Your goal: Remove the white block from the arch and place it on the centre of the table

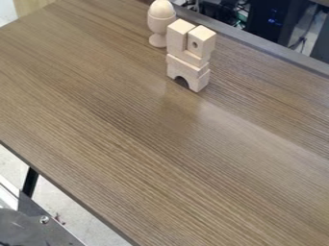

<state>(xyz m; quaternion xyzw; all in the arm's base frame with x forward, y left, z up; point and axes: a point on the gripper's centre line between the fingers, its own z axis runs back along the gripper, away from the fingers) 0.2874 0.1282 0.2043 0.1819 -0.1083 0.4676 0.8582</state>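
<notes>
Metal plate (55, 233) lower left; pale blocks (177, 42) stand above arch (201, 83) on table (147, 168)

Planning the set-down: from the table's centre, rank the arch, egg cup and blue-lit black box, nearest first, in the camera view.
1. Arch: foot of the stack, just beyond the centre.
2. Egg cup: behind the stack, to its left in view.
3. Black box: past the far edge, upper right.

- I see the arch (194, 83) upright at the base of a pale wooden stack, its rounded opening facing down on the tabletop (96, 96).
- Two squared pale blocks (202, 44) stand upright atop the stack, one holed; I can't tell which is meant.
</notes>
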